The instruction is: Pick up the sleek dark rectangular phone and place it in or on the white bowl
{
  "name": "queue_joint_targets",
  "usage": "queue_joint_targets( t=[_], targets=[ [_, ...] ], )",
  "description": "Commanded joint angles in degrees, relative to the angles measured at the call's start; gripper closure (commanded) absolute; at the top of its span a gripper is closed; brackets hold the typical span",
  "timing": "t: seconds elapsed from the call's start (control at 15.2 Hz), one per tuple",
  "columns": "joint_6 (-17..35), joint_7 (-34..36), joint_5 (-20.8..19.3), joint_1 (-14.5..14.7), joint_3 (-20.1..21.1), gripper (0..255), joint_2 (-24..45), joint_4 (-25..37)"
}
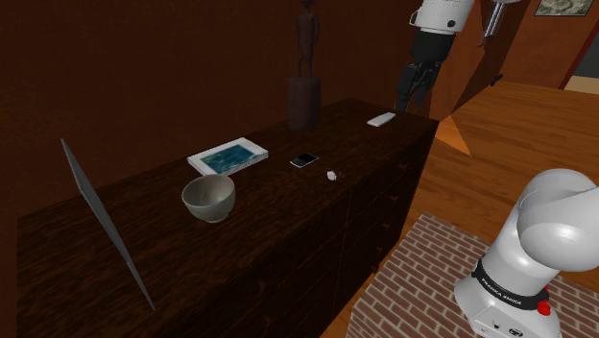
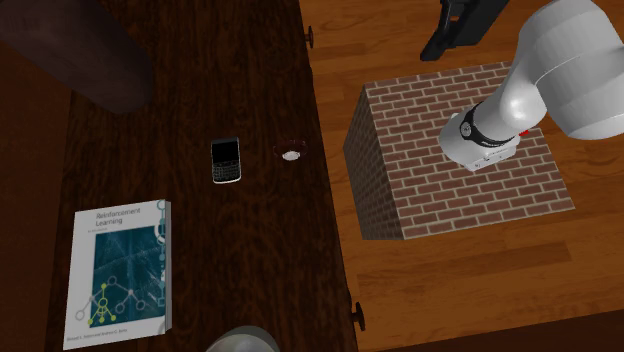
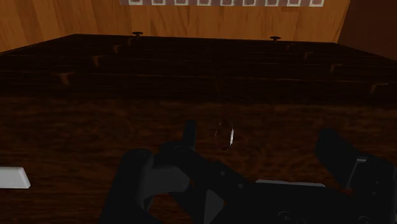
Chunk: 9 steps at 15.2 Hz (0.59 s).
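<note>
Dark dresser [image 1: 274, 226] bears phone [image 1: 304, 160]; orange plank floor [image 1: 518, 125].

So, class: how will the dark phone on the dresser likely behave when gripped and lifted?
The phone looks like a flat, rigid slab, so it should stay stiff and is unlikely to roll. It lies flat on the wooden top, so its thin edges probably give little to grip, and its smooth-looking casing may slip.

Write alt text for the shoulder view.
A small dark rectangular phone lies on a long dark wooden dresser beside a teal-covered book. A pale round bowl sits nearer the camera; the black two-finger gripper hangs near its far end.
</note>
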Motion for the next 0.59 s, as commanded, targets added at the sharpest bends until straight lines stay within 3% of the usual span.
queue_joint_targets(
  t=[0.0, 0.53],
  targets=[
    [0.0, 0.0, 0.0, 0.0, 0.0, 0, 0.0, 0.0],
    [12.3, 21.8, 4.5, -3.6, 8.0, 0, 12.5, -0.1]
  ],
)
